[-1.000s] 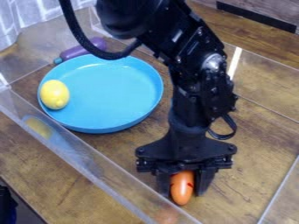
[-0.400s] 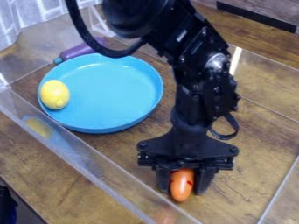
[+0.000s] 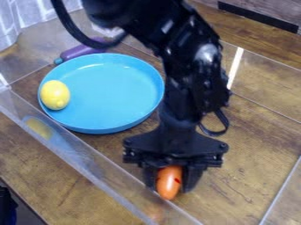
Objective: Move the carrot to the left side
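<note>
The carrot sits between the fingers of the tool, which is clenched on it near the front edge of the wooden surface. Whether it hangs free of the wood or touches it, I cannot tell. It looks like a small, light, stiff toy with a smooth skin, so it may slip; the thick middle seems the safest place to hold. Further left lies the blue plate with a lemon on it.
</note>
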Robot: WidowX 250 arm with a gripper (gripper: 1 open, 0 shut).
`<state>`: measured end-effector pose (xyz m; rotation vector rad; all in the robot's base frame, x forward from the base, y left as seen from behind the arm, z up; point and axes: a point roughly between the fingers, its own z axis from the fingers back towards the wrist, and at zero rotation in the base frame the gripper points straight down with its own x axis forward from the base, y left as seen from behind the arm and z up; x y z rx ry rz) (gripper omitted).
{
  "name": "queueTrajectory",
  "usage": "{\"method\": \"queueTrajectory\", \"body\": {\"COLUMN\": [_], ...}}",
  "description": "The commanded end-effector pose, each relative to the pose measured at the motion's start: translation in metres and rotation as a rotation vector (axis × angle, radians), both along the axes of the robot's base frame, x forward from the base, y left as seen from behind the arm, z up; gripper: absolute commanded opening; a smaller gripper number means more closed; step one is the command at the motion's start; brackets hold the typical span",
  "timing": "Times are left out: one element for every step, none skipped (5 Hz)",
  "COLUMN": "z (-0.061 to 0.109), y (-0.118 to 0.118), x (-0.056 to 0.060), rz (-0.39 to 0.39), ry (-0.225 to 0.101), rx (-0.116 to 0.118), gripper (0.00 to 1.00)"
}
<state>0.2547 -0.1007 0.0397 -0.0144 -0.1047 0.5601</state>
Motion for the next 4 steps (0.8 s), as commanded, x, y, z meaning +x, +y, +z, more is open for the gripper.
{"method": "queueTrajectory", "body": {"z": [0.024, 0.028, 0.044, 0.070], "y": [0.000, 0.004, 0.013, 0.029], "x": [0.004, 0.015, 0.031, 0.045], "rz": [0.000, -0.081, -0.158, -0.173], "ry": [-0.049, -0.063, -0.083, -0.118], "rx": [-0.008, 0.005, 0.022, 0.022], "gripper": [0.00, 0.00, 0.00, 0.00]}}
